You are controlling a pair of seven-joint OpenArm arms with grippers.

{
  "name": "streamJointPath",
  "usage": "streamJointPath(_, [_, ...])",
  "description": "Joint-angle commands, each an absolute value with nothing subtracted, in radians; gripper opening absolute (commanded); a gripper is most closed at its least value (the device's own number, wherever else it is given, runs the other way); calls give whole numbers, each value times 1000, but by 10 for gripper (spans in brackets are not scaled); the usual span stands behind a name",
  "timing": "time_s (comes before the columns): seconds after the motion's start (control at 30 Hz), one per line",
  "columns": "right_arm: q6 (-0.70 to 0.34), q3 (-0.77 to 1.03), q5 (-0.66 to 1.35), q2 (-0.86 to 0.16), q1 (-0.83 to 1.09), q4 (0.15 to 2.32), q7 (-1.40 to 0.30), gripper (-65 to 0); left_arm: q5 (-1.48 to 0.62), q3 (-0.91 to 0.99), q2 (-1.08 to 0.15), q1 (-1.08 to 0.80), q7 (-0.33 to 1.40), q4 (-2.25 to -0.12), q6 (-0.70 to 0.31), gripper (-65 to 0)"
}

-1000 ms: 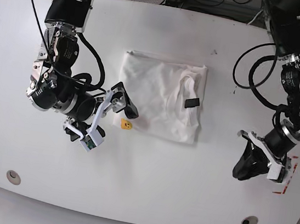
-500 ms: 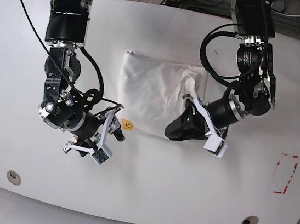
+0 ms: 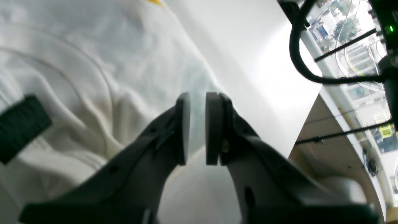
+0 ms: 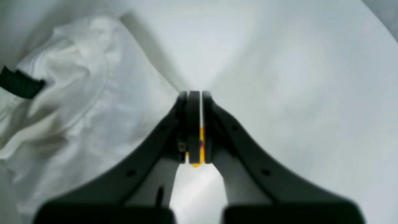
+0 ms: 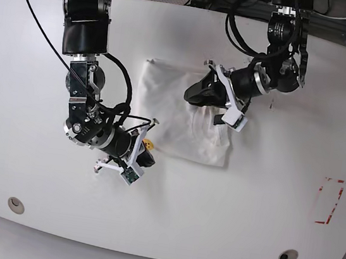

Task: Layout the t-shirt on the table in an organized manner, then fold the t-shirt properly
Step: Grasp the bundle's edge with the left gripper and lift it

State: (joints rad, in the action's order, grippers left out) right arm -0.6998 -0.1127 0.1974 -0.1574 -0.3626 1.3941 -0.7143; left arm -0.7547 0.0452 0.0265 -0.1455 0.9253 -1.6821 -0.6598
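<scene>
Left wrist view: the left gripper (image 3: 197, 129) is seen with its dark fingers (image 3: 183, 127) a narrow gap apart, nothing between them, poised above the white crumpled cloth t-shirt (image 3: 93, 77). A black neck label (image 3: 20, 127) lies on the cloth.

Right wrist view: the right gripper (image 4: 195, 126) is closed, a small yellow piece (image 4: 201, 146) visible behind its fingers, beside the t-shirt's edge on the large white smooth worktop (image 4: 279, 77).

Base view: the t-shirt (image 5: 175, 114) lies folded near the worktop's (image 5: 264, 212) middle, toward the far edge. A red tape rectangle (image 5: 327, 201) is noted near the right edge.
</scene>
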Motion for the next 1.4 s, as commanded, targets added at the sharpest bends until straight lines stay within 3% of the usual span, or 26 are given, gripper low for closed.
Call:
streamJointPath(0.0, [-698,-108,206,-154,-384,1360,-648,-640,-779,48,-5,-128,897,-1676,-665,-569])
streamJointPath(0.4, [-698,-108,199,-156,-295,1139,-372,-640,-779,59,-151,-58,892,-1526,-667,-572])
streamJointPath(0.63, [-698,-104,206,-171,-191,1145,-321,-642,-777,124,-193,-10,892,-1486,-667,-572])
streamJointPath(1.07, [-698,-102,199,-193,30,1537,-421,-642,-642,130,-234,145,828,-1305,-685,-571])
streamJointPath(1.37, [-698,-102,197,-191,31,1863,-602,-642,-746,133,-229,168,938,-1541,-698,-574])
